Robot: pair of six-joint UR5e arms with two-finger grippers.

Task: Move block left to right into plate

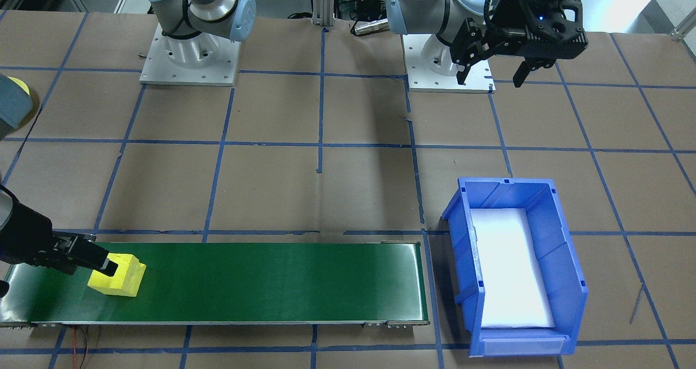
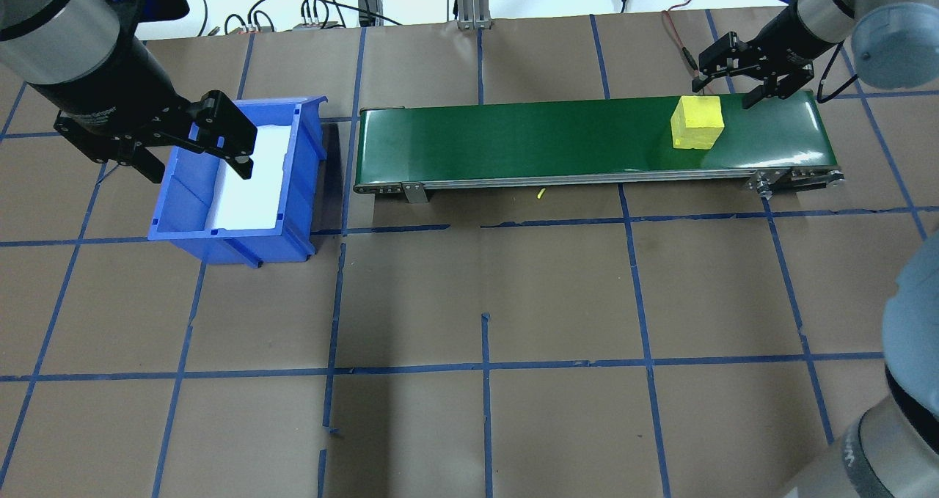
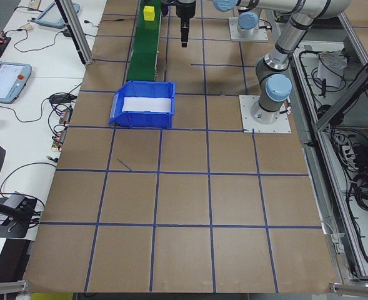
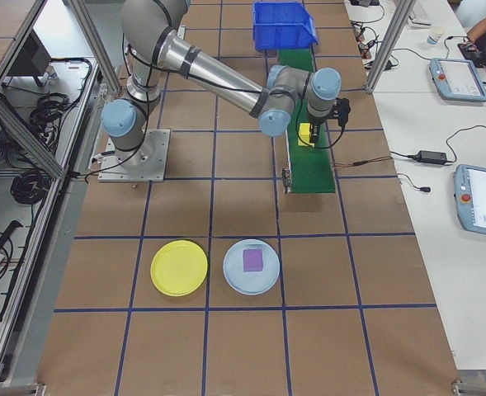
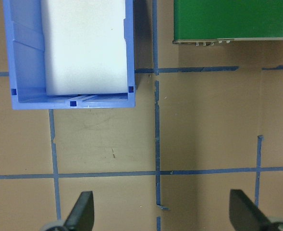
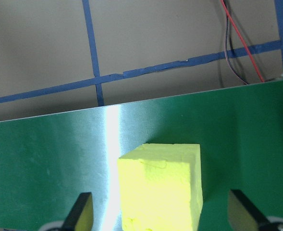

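Nearest you in the right-side view, the yellow plate (image 4: 179,267) lies on bare brown table, well apart from the green conveyor (image 2: 587,140). Your right gripper (image 6: 161,219), jaws spread wide, hangs over the yellow block (image 6: 160,185) near the belt's end, with open belt either side. Farther off, your left gripper (image 5: 163,216) hovers open beside the blue bin (image 5: 71,53).

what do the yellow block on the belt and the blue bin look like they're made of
The yellow block looks like foam: matte, with a rough, pitted surface and soft, uneven edges in the right wrist view. The blue bin looks like moulded hard plastic: smooth, slightly glossy walls with ribs. The white pad inside may be foam, but that is hard to tell.
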